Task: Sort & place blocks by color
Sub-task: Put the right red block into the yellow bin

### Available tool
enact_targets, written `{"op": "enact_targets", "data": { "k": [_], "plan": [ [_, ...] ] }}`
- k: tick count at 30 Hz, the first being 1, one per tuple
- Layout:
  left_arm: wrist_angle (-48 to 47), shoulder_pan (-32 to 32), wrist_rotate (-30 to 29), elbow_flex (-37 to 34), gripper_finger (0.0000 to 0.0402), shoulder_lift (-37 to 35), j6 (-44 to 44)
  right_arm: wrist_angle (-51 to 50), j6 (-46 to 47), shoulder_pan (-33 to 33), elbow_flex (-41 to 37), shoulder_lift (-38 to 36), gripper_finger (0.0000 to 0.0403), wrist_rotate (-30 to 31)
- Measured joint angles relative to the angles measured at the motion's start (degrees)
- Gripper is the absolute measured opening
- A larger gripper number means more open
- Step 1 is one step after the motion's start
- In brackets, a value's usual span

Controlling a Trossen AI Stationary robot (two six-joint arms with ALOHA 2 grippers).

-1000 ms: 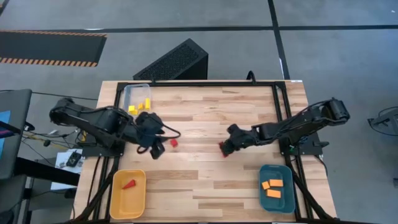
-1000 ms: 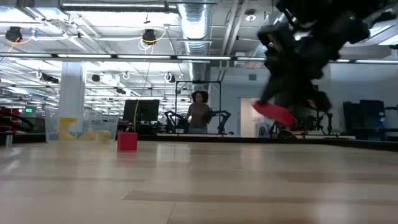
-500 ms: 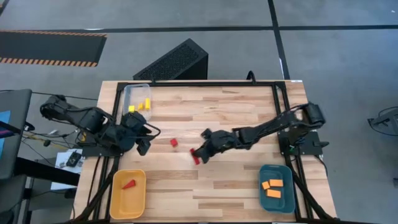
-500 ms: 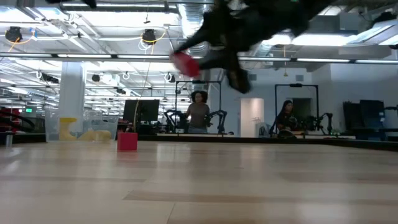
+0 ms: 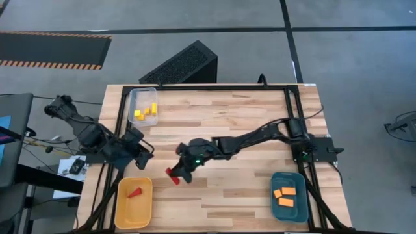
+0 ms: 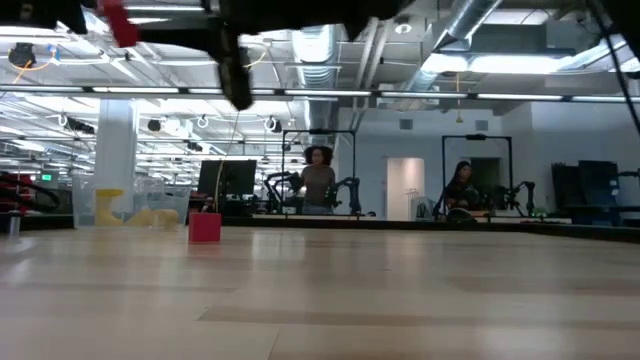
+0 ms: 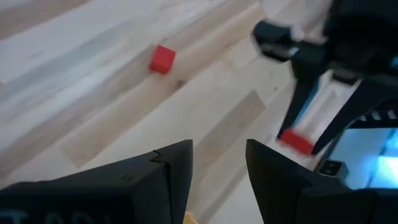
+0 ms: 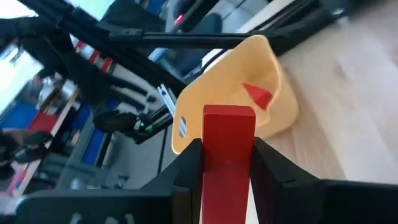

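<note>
Right tool (image 5: 175,174) grips a red bar block (image 8: 227,155) between its fingers, raised above the surface (image 5: 234,123). Just beyond it lies the yellow tray (image 8: 249,93) containing a red block (image 8: 259,95). A red cube (image 7: 162,59) rests behind. Left tool (image 7: 217,165), fingers narrowly parted and empty, waits beside the tray.

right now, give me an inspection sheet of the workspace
surface: light wooden slatted table, black frame.
job's things: red bar block held above the table; small red cube loose on the wood; yellow blocks in clear tray; red wedge in yellow tray; orange blocks in teal tray.
clutter: nothing seen.
grippers: right gripper jaws shut on the bar, near the yellow tray; left gripper jaws open, empty, at the table's left edge.
cables: wires left of the table.
surroundings: black box behind the table; people far off.
</note>
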Motion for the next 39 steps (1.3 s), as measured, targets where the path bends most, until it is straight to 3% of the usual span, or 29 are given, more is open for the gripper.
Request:
{"op": "enact_targets", "data": {
  "k": [5,13,27,39],
  "plan": [
    [-0.27,-3.14,-0.44,0.00,0.0134,-0.75,-3.87,-5.47,-3.05,-0.25,11.55,6.77,0.0104,-4.68],
    [-1.88,-7.94,1.87,0.02,0.0134,-0.77,-9.92,-7.49,-5.13,0.21,23.19,14.01,0.0104,-7.61],
    [-2.41,-11.38,7.53,0.02,0.0134,-0.77,-11.62,-8.58,-4.64,0.17,35.31,23.03,0.0104,-11.30],
    [-3.41,-11.44,7.72,0.17,0.0134,-0.77,-8.87,-10.15,-4.83,0.04,42.73,28.10,0.0104,-11.07]
  ]
}}
